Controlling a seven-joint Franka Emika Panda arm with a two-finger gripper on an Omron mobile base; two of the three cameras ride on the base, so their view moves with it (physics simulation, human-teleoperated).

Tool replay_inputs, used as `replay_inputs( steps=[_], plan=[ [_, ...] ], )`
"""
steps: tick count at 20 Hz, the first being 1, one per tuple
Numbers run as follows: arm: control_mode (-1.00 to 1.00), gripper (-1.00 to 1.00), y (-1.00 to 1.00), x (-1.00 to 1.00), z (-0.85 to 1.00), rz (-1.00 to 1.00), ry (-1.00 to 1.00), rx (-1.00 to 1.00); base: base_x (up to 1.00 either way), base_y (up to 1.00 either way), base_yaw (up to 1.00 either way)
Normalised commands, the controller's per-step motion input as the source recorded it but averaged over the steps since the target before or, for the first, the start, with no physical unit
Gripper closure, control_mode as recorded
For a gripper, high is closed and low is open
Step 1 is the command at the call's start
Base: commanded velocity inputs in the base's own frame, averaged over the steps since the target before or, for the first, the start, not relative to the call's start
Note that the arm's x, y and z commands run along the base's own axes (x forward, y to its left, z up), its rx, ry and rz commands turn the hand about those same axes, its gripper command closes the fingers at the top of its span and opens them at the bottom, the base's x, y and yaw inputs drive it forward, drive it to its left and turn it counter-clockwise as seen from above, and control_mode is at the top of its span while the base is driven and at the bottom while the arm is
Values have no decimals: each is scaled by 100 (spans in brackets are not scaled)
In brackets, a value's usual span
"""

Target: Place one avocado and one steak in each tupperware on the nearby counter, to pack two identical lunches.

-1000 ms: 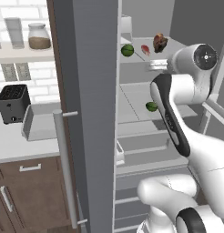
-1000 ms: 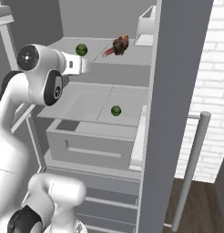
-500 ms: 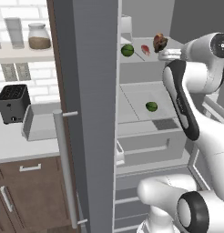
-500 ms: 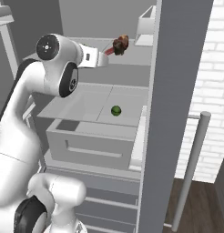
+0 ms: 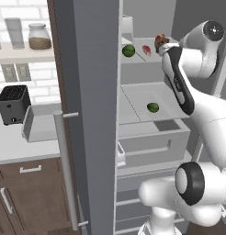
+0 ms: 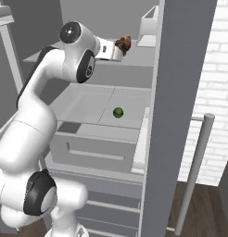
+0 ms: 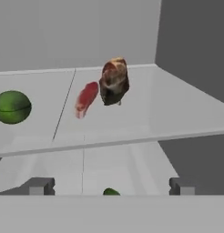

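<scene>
1. Fingers (image 7: 109,185) spread wide, empty, level with the upper fridge shelf (image 7: 132,132).
2. Steak (image 7: 86,98) lying mid-shelf beside a brown lump (image 7: 114,82); avocado (image 7: 12,107) far left.
3. Probably soft, slick, floppy; best pinched across its narrow middle.

**Three cameras trained on the open fridge**

Left base view: set behind and left of the arm, looking forward and down past the open fridge door (image 5: 94,92), taking in the counter (image 5: 14,147) at left and the fridge shelves at right. Right base view: set behind and right, looking across the other door (image 6: 180,92) into the same shelves. Shared by both: the lower avocado (image 5: 153,107) (image 6: 117,112) and the brown steak (image 5: 160,40) (image 6: 123,43). Hand view: close in, level with the upper shelf (image 7: 132,132), facing the same steak (image 7: 114,82) and the upper avocado (image 7: 12,107).
</scene>
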Motion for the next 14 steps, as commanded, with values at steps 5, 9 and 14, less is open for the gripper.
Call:
replay_inputs(
  steps=[5, 9, 14],
  plan=[
    [-100, -100, 0, 72, -5, 0, 4, 0, 0, 0, 0],
    [-100, -100, -4, 61, -19, 0, 0, 0, 0, 0, 0],
    [-100, -100, -17, 62, -27, 0, 0, 0, 0, 0, 0]
  ],
)
